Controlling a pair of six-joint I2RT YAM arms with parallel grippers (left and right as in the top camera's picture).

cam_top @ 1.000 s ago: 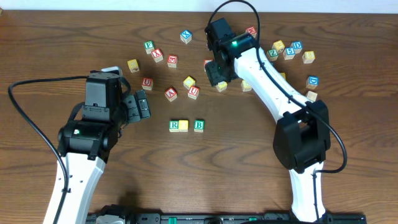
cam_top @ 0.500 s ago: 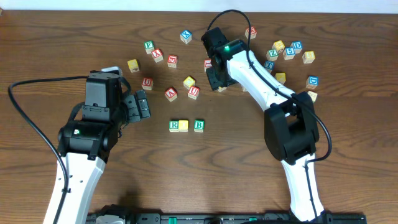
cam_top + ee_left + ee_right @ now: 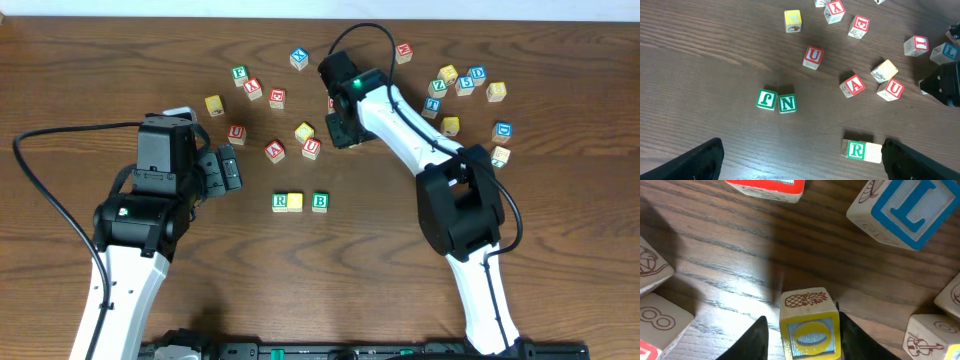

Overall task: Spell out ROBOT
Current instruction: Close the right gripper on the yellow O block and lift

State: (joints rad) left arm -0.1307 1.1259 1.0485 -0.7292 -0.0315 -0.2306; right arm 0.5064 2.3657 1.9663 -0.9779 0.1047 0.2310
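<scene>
Overhead, the R cube (image 3: pixel 280 202), a yellow cube (image 3: pixel 295 202) and the B cube (image 3: pixel 320 202) line up at centre, two letters short; left wrist shows the left gripper (image 3: pixel 805 160) wide apart and empty; right wrist shows the right gripper (image 3: pixel 801 327) straddling the O cube (image 3: pixel 810 336) at bottom centre, jaws apart, not yet clamped.

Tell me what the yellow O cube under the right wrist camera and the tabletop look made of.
O cube: looks like pale unfinished wood, judging by its bare side with a line-drawn pineapple; the lettered face carries yellow and blue print. Table: dark brown wood grain with a sheen; solid wood or laminate, cannot tell.
</scene>
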